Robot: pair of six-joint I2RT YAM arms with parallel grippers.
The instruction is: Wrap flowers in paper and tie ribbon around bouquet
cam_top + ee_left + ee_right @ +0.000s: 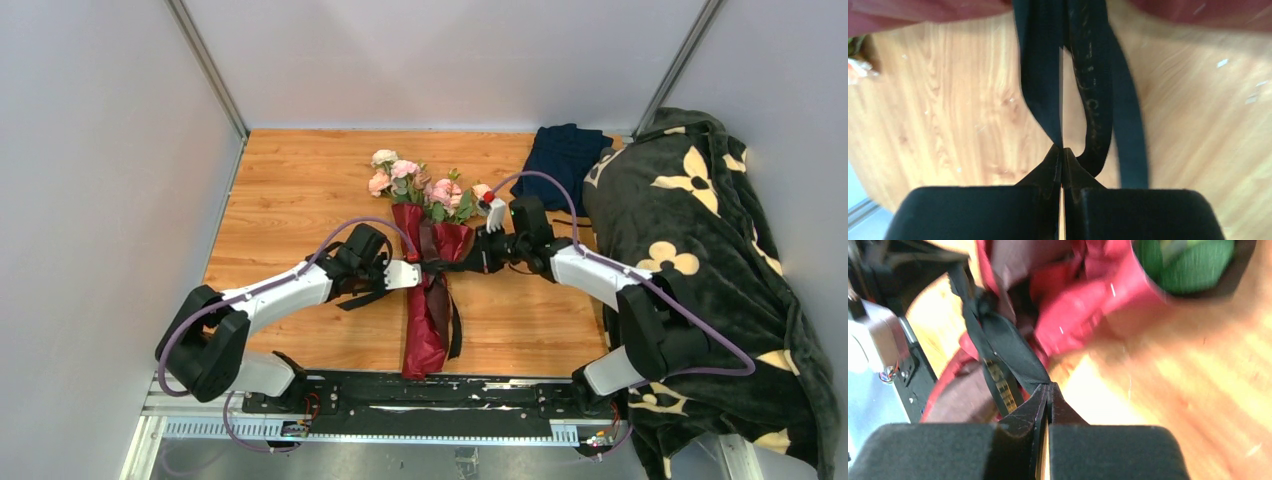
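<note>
bare bench [290, 190] wood lies left of the bouquet [425, 322]. the blanket [720, 220] and navy cloth [565, 155] crowd the right side.

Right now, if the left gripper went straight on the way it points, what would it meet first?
Probably the bare bench wood, just past the ribbon pinched in the shut fingers of the left gripper; depth is unclear.

Even bright light, soft shadows, right wrist view blurred
</note>
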